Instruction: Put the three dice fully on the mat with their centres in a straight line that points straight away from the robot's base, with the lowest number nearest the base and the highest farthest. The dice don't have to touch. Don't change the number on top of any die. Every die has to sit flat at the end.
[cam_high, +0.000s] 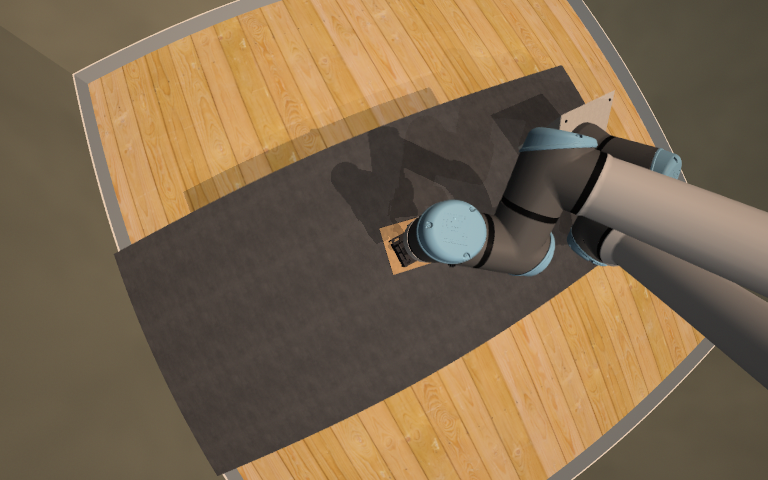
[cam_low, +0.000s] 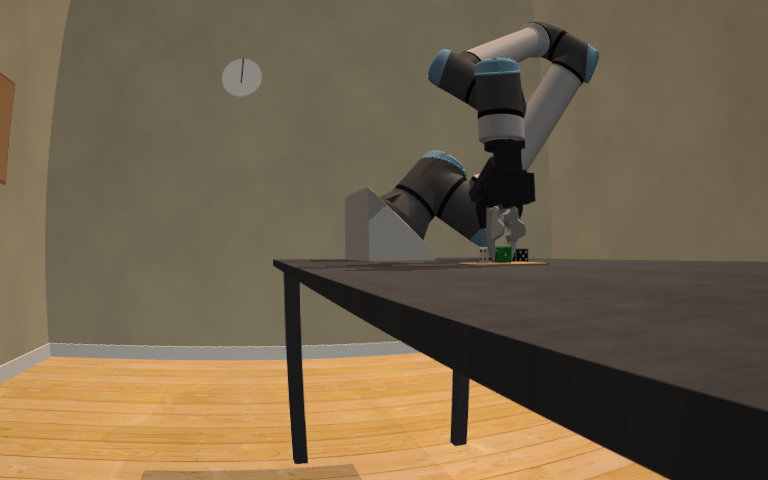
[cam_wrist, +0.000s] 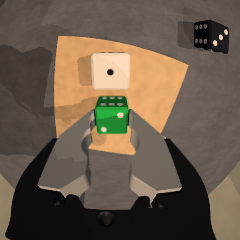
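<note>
My gripper (cam_wrist: 112, 110) is shut on a green die (cam_wrist: 112, 115), holding it over the tan mat (cam_wrist: 117, 90); the side view shows the green die (cam_low: 502, 254) at about mat level between the fingers (cam_low: 505, 237). Its upper face shows two pips, and a side face shows several. A white die (cam_wrist: 110, 71) with one pip on top lies flat on the mat just beyond the green one. A black die (cam_wrist: 211, 36) lies off the mat on the dark table top, at the upper right of the wrist view. In the overhead view the arm hides the dice.
The mat (cam_high: 393, 253) lies near the middle of the dark table top (cam_high: 294, 283). A grey wedge-shaped base block (cam_low: 380, 230) stands at the table's far edge behind the arm. The table's edges drop to a wooden floor.
</note>
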